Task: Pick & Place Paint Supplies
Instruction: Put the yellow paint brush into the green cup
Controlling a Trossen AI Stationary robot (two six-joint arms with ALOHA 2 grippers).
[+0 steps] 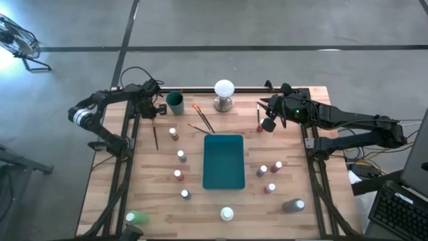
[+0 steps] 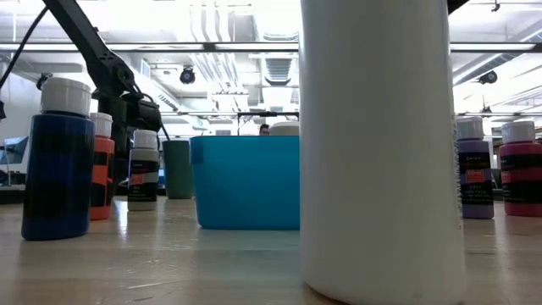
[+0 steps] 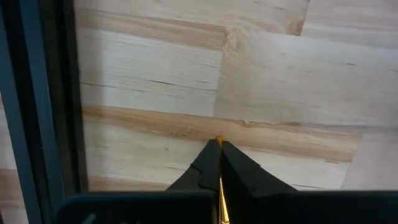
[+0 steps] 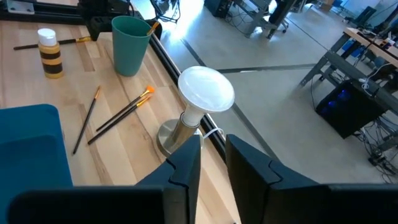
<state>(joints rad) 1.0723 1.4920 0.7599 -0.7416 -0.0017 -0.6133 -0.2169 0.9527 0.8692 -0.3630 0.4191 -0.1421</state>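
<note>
My left gripper [image 1: 155,115] points down at the table's far left, beside the green cup [image 1: 174,102], and is shut on a thin brush [image 1: 156,137]. Other brushes [image 1: 202,119] lie loose on the wood between the cup and the teal tray [image 1: 223,161]. White-capped bottles stand on both sides of the tray, among them a brown one [image 1: 174,134] and a red one [image 1: 269,189]. My right gripper [image 4: 213,146] hangs above the far right of the table, open and holding nothing, facing the white ball on its metal base [image 4: 202,93]. My left gripper pinches the brush between its two fingers close to its orange end [image 3: 219,144], which just shows past the fingertips [image 3: 239,168]. The fingers come from above, pointing down. The brush's dark length [image 1: 156,139] stretches toward the table's near edge. Whether it is off the wood, I cannot tell.
The black frame rail [image 3: 43,99] runs close beside my left gripper. A green bottle [image 1: 136,217], a white one [image 1: 227,214] and a grey one [image 1: 293,205] stand near the front edge. The white ball on its metal base [image 1: 224,94] is at the far edge.
</note>
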